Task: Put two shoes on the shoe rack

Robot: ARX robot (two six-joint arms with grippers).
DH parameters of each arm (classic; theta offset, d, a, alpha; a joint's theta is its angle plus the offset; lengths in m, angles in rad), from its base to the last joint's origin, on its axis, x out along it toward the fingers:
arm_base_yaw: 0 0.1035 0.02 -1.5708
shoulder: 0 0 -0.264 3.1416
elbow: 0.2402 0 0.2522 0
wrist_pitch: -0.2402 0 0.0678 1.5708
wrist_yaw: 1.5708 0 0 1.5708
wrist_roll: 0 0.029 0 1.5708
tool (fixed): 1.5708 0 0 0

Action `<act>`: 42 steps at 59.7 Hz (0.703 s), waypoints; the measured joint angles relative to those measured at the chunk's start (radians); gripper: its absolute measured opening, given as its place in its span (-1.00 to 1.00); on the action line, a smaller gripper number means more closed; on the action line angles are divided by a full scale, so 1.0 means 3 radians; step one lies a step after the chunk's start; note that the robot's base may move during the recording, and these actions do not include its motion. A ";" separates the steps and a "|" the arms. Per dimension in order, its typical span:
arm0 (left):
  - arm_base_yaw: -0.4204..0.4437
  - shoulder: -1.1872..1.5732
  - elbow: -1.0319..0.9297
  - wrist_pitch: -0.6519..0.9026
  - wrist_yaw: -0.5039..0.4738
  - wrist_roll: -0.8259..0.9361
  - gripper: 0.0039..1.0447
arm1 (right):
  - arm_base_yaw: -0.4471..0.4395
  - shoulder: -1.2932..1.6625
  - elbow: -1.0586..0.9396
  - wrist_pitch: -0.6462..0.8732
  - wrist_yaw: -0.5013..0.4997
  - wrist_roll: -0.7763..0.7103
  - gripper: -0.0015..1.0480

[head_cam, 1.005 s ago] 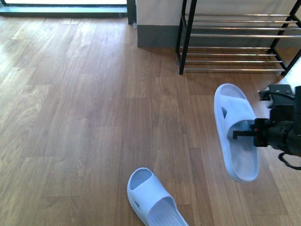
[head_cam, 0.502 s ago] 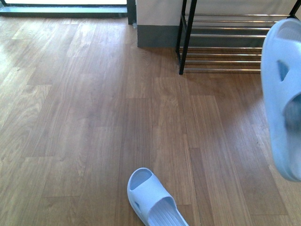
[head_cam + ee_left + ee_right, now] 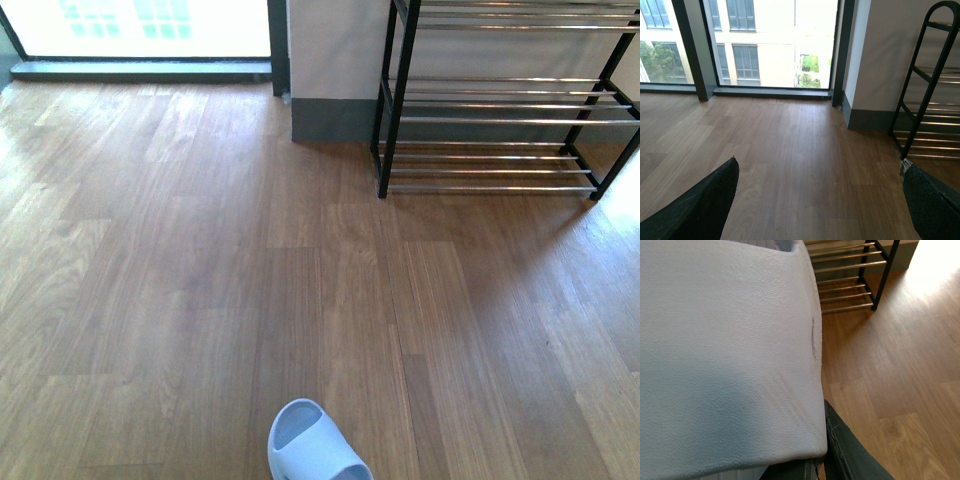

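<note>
The shoe rack (image 3: 398, 100) stood against the far wall on the right. It had a black metal frame with thin silver rods laid level as shelves, and in the left wrist view its side post curved over at the top. To its left a white wall pillar (image 3: 335, 50) with a grey skirting (image 3: 335, 120) jutted out. Beyond that was a dark-framed window (image 3: 140, 25) down to floor level, with a pale building outside. The floor (image 3: 200, 280) was long wooden boards, brown with a wavy grain, and only boards ran from the near edge up to the foot of the rack. A second slide (image 3: 308, 448) lay on them at the near edge of the front view, well apart from the rack. It was smooth and rounded, and only its toe end showed. Neither arm appeared in that view. The pale blue slide (image 3: 725, 350) filled most of the right wrist view. Its rubber was finely pebbled, with one small slit near its curved edge, and it was up off the floor with the rack's lower rods beyond it. The right gripper (image 3: 821, 467) was clamped on this slide, one dark finger tight against its edge. The left gripper (image 3: 818, 165) had its black, rough-surfaced fingers (image 3: 700, 210) spread wide above the boards, with nothing in them.
</note>
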 joint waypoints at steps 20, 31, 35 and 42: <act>0.0000 0.0001 0.0000 0.0000 0.0000 0.0001 0.83 | 0.0000 0.0000 0.0000 0.0000 0.0000 0.0000 -0.97; 0.0000 0.0001 0.0000 0.0000 -0.0010 0.0000 0.83 | 0.0003 -0.0005 -0.0001 0.0000 -0.0014 0.0000 -0.97; 0.0000 0.0001 0.0000 0.0000 -0.0010 0.0000 0.83 | 0.0004 -0.0004 -0.0005 -0.0001 -0.0014 0.0000 -0.97; 0.0000 0.0000 0.0000 0.0000 -0.0010 0.0000 0.83 | 0.0003 -0.0010 -0.0005 -0.0001 -0.0014 0.0001 -0.97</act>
